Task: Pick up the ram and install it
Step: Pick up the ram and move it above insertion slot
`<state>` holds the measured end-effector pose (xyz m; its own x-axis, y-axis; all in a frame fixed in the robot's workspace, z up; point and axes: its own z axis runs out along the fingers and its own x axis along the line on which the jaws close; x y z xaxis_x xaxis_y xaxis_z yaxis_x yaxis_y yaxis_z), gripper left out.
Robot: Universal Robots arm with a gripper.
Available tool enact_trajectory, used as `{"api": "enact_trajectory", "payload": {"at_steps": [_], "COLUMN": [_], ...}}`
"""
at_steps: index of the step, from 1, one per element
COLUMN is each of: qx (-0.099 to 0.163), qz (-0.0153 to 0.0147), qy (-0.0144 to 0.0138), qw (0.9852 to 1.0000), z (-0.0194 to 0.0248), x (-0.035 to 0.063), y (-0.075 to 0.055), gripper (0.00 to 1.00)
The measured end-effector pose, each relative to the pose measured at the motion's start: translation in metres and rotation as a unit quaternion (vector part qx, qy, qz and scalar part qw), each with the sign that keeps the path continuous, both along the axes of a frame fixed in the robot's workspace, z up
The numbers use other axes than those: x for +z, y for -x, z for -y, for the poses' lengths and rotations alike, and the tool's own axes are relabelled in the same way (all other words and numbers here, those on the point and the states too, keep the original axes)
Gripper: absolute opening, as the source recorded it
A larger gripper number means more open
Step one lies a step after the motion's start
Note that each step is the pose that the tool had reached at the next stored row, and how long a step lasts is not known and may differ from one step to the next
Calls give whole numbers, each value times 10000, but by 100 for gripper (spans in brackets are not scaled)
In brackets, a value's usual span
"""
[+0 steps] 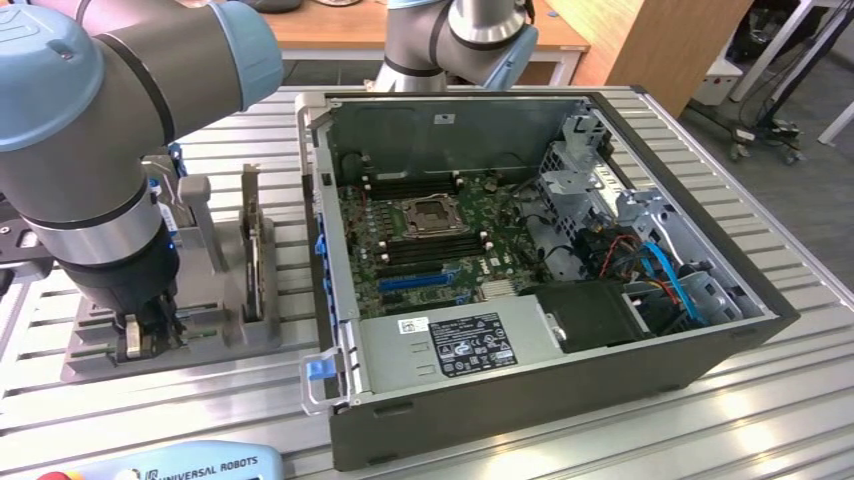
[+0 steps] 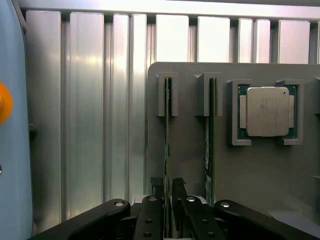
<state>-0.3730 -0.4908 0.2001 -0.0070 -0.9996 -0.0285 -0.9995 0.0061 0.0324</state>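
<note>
Down at the grey holder [image 2: 190,150], which is sitting near the edge of the aluminium table [image 1: 240,420] on the exterior view's left, the arm is reaching low with its gripper [image 2: 168,187]. The ram [image 2: 167,130] is standing on its long edge in the holder's outermost slot, the one farthest from the processor [image 2: 267,111], with a second stick [image 2: 210,130] standing in the slot between the two. The fingers [image 2: 157,186] are pressing against the ram's two flat faces near the middle, so the gripper is looking clamped on it, with the ram not yet lifted from its slot.

I'm judging the ram to be light and stiff but easy to damage: a thin board with small chips and bare contacts. Holding it by the flat faces, squarely and gently, is looking sensible, since a skewed hold could be twisting it in the slot. The open computer case [image 1: 534,400] is waiting beside the holder.
</note>
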Motion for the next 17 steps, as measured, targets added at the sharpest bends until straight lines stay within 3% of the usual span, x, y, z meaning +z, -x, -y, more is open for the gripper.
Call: {"api": "enact_trajectory", "payload": {"at_steps": [17], "qx": [7], "qz": [0], "qy": [0], "qw": [10000], "z": [-8], "x": [0], "y": [-11], "gripper": [22]}}
